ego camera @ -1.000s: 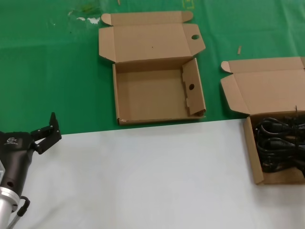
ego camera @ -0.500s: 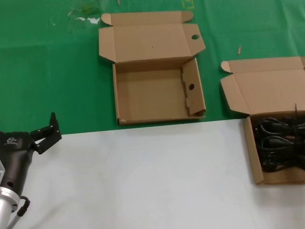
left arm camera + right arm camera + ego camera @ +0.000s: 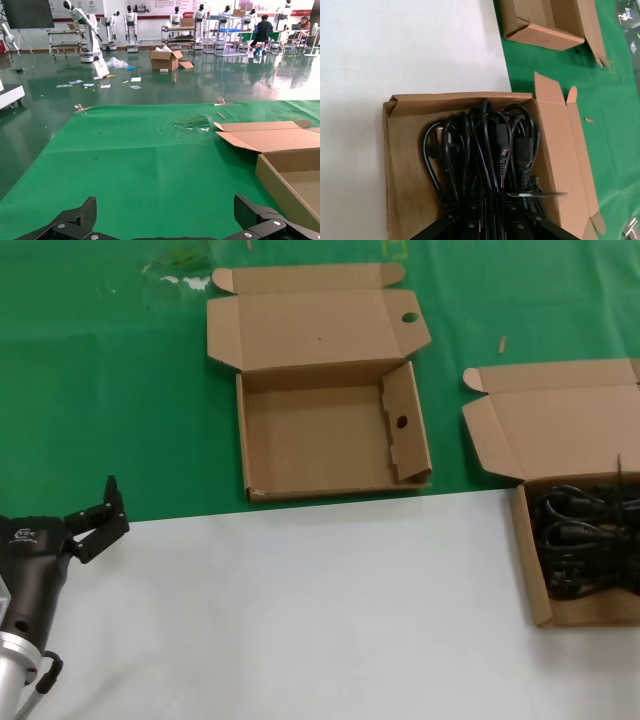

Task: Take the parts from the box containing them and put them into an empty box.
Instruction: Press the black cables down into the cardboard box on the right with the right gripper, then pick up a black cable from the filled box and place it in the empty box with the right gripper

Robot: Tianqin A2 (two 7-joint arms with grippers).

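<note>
Two boxes lie open: the cords point(image 3: 485, 150) fill the full box point(image 3: 530, 570) at right frame edge, the empty box point(image 3: 320, 445) waits upper centre. Right fingers point(image 3: 451, 226) hang nearly closed among the cords; left gripper point(image 3: 95, 520) idles lower left, fingers spread.

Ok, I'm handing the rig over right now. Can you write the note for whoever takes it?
Left gripper: open, empty, parked at the near left over the white sheet.
Right gripper: down in the box with the cords, at their right-hand part; grip cannot be judged from these views.
Power cords: all bundled in that box, at the far right of the table.
Empty box: open on the green mat, centre, nothing inside.
Done: no cord moved across.
Left: lift the cords out and place them in the empty box.
</note>
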